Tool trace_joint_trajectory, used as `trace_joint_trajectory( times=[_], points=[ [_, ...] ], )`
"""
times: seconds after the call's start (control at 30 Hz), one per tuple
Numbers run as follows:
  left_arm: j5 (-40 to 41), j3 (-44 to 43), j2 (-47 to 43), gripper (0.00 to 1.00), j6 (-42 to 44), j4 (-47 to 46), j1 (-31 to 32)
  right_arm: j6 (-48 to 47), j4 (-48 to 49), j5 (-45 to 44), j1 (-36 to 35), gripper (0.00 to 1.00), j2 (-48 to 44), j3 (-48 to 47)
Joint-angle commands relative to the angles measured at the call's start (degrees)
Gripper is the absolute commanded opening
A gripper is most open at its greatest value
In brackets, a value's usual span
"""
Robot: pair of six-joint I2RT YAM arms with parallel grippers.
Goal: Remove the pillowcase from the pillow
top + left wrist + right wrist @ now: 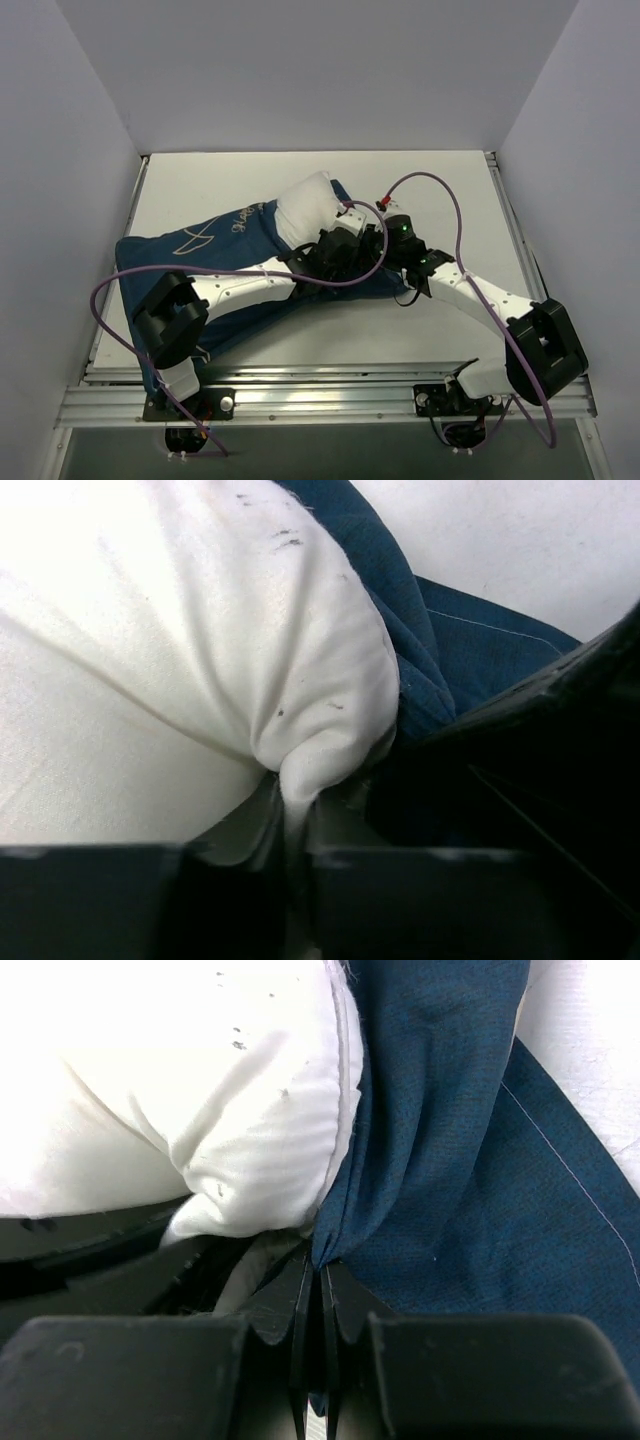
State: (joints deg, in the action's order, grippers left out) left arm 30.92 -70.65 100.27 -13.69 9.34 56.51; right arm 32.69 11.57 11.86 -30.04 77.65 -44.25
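Note:
The navy pillowcase (210, 255) lies across the table's left half, and the white pillow (305, 205) bulges out of its open end at the centre. My left gripper (335, 245) is shut on a pinched corner of the pillow (320, 750). Beside that corner in the left wrist view, folds of the pillowcase (470, 650) show on the right. My right gripper (385, 250) is shut on the pillowcase's hem (420, 1160), right next to the pillow (230, 1110). Both grippers meet at the pillowcase's opening.
A purple cable (440, 200) loops above the right arm, and another (110, 300) arcs over the left arm. Grey walls (70, 200) close in the white table (420, 165) on three sides. A metal rail (330, 395) runs along the near edge.

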Motion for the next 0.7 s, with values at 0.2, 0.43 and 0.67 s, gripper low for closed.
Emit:
trace_joint_trajectory(
  times=[0.2, 0.43, 0.67],
  points=[
    [-4.6, 2.9, -4.9, 0.02, -8.0, 4.2, -7.1, 0.4, -1.7, -4.8, 0.3, 0.0, -5.2, 2.7],
    [-10.3, 3.2, -15.9, 0.02, -15.3, 7.4, -16.4, 3.1, -4.8, -11.7, 2.2, 0.0, -6.8, 8.9],
    [-16.7, 5.5, -24.3, 0.02, -22.0, 4.3, -20.4, 4.8, -5.1, -13.6, 3.0, 0.0, -4.2, 11.4]
  ],
)
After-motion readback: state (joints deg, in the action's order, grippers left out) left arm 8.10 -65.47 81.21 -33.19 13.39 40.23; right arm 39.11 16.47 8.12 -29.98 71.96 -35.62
